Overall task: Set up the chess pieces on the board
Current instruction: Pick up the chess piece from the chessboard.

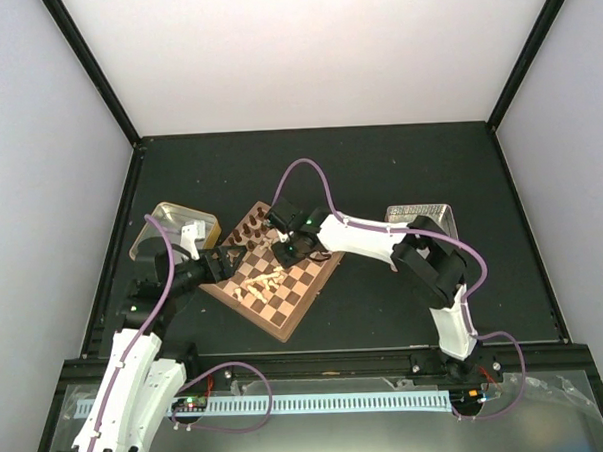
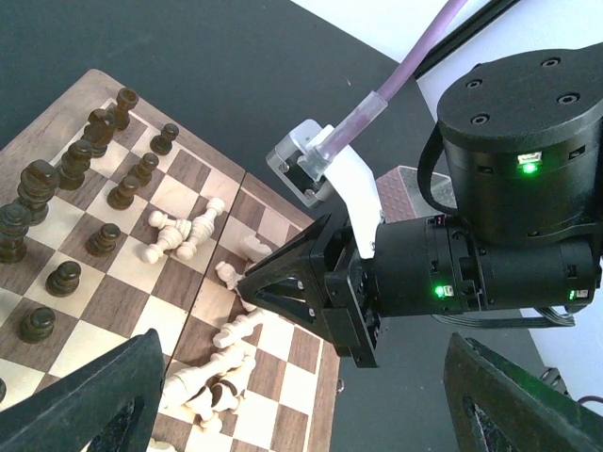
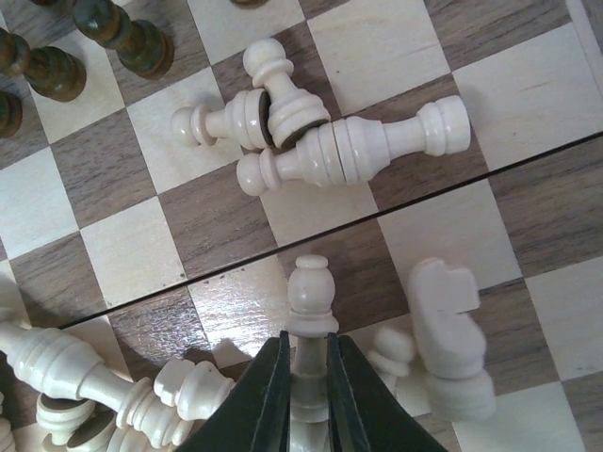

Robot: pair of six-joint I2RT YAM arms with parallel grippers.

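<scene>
The board [image 1: 306, 278] lies tilted like a diamond on the dark table. Dark brown chess pieces [image 1: 250, 231] stand in rows along its far left edge [image 2: 58, 193] [image 3: 122, 38]. Cream pieces [image 1: 267, 281] lie toppled in heaps mid-board [image 2: 184, 231] [image 3: 349, 146]. A cream knight [image 3: 448, 320] lies beside my right gripper [image 3: 309, 395]. That gripper is shut on the stem of a cream bishop [image 3: 311, 292], low over the board [image 1: 282, 249]. My left gripper [image 1: 223, 261] hovers at the board's left corner, open and empty, its fingers [image 2: 94, 395] spread wide.
A gold-tan tin [image 1: 176, 226] sits left of the board, behind my left arm. A silver rectangular tray [image 1: 421, 216] sits to the right, under my right arm. Purple cables loop over both arms. Dark table surface surrounds the board.
</scene>
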